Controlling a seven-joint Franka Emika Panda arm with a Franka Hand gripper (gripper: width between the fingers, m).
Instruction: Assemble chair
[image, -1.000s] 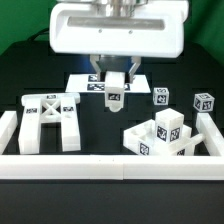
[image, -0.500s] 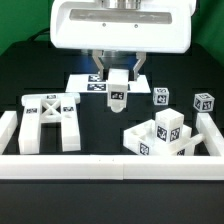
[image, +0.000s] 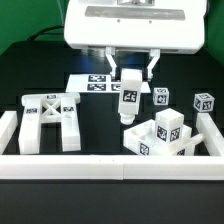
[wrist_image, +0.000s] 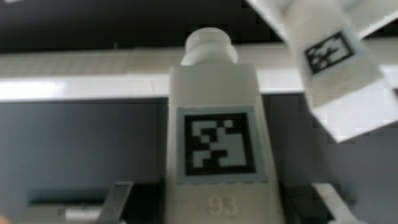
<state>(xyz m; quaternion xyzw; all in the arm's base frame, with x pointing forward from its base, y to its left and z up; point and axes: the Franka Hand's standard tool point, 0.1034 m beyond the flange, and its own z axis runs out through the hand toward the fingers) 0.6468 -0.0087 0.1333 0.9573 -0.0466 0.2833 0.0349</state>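
A dark desk (image: 100, 128) fenced by white border rails (image: 100, 165) carries the loose chair parts, with green walls behind and the marker board (image: 88, 84) lying flat at the back. The jaws are clenched on a tagged white post (image: 128, 98). They hold it tilted, with its rounded peg end pointing partly down and towards the exterior camera, and it appears to hang well above the desk.

The wrist view shows the same post (wrist_image: 222, 130) gripped squarely between the two fingers (wrist_image: 121, 198), with another tagged white part (wrist_image: 329, 60) close beside its peg end.

The X-braced frame (image: 50, 115) lies flat, well apart on the exterior view's left. A stack of parts (image: 160, 135) sits near the post on the exterior view's right, and two small tagged blocks (image: 161, 97) (image: 204, 102) stand behind that stack.

The main danger seems to be the crowding on that right side. A sideways carry made too low could drive the peg into the stack or clip the nearer block, knocking parts askew. A bump like that could also twist the post in the grip, so the peg would meet its hole tilted and jam. Too light a squeeze on the smooth plastic might let the post slide down.
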